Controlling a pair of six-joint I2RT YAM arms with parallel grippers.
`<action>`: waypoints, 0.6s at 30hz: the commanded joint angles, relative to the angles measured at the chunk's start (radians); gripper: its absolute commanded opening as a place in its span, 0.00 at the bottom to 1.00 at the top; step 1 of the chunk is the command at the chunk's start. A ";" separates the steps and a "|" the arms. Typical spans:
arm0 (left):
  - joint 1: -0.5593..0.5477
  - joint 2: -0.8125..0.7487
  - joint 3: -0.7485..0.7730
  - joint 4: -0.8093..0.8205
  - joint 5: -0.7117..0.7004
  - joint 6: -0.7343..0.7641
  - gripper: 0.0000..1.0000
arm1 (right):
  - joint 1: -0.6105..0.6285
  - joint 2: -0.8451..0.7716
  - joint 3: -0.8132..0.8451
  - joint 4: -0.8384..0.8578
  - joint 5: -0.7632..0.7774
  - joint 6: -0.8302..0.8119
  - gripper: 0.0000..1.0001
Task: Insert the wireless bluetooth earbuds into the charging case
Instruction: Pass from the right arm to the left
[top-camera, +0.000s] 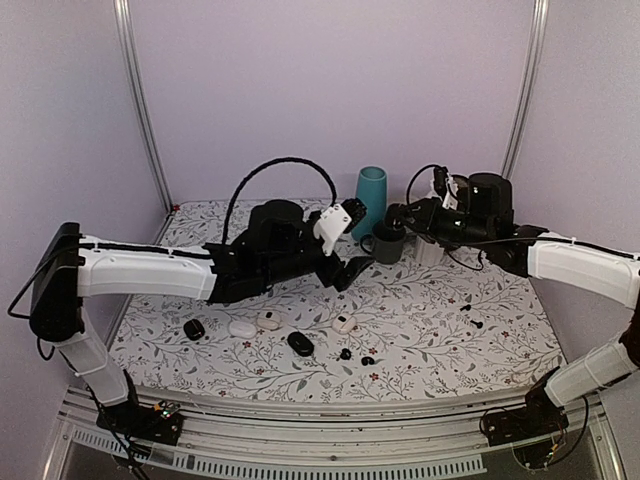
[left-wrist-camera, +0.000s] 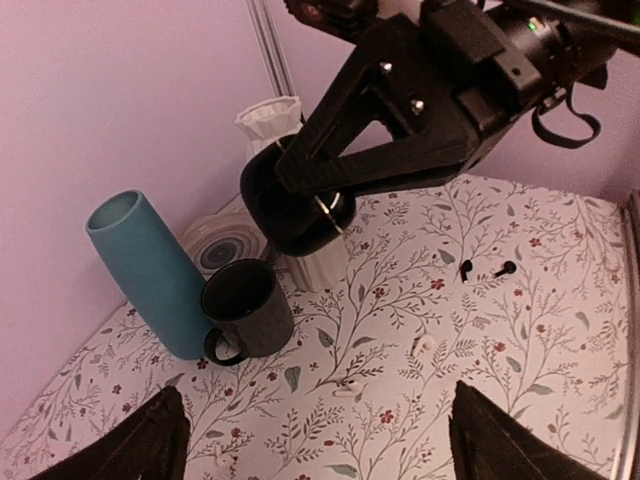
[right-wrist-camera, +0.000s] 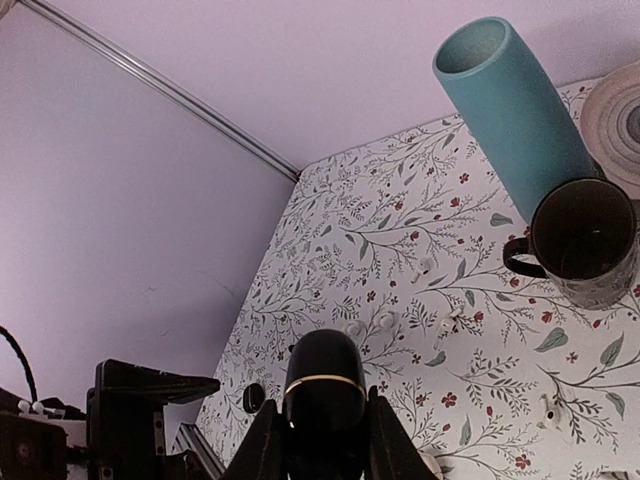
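Note:
My right gripper (top-camera: 395, 214) hangs above the table near the back, shut on a glossy black charging case (right-wrist-camera: 323, 385) with a gold seam; the same case (left-wrist-camera: 300, 212) shows in the left wrist view, its lid apparently closed. My left gripper (top-camera: 347, 272) hovers just left of and below it. Its dark fingers (left-wrist-camera: 150, 440) stand wide apart at the bottom corners of the left wrist view with nothing between them. Tiny black earbuds (top-camera: 345, 354) lie near the front edge, and two more black buds (left-wrist-camera: 466, 268) lie on the cloth to the right.
A teal vase (top-camera: 371, 200) and a black mug (top-camera: 387, 243) stand at the back centre, with a striped plate (left-wrist-camera: 225, 245) behind them. Black and white cases (top-camera: 242, 327) lie in a row front left. Loose white earbuds (left-wrist-camera: 350, 387) dot the floral cloth.

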 joint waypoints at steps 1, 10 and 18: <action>0.074 -0.072 0.029 -0.055 0.249 -0.279 0.91 | -0.005 -0.058 -0.022 0.020 0.008 -0.077 0.03; 0.220 -0.148 -0.012 0.030 0.528 -0.512 0.91 | -0.005 -0.089 -0.046 0.034 -0.044 -0.144 0.03; 0.289 -0.139 -0.026 0.052 0.800 -0.625 0.88 | 0.006 -0.081 -0.028 -0.001 -0.180 -0.198 0.03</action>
